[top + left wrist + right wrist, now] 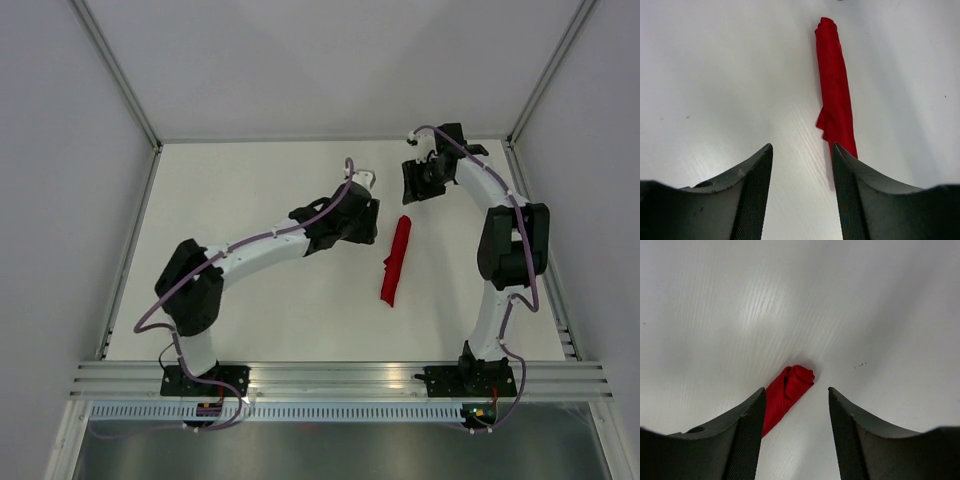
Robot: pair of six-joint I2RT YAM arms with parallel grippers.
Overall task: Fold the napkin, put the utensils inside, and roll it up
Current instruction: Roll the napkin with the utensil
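The red napkin [396,261] lies on the white table as a tight, narrow roll, its long axis running away from the arms. No utensils show; whatever is inside the roll is hidden. My left gripper [366,222] hovers just left of the roll's far half, open, nothing between its fingers. From its wrist the napkin [835,90] stretches ahead, its near end passing behind the right finger [860,195]. My right gripper [418,180] hangs beyond the roll's far end, open and empty. In the right wrist view the napkin's rolled end [790,390] lies beside the left finger [740,440].
Grey walls with aluminium posts close in the table on three sides. An aluminium rail [340,380] carrying both arm bases runs along the near edge. The right arm's elbow [512,245] stands tall by the right wall.
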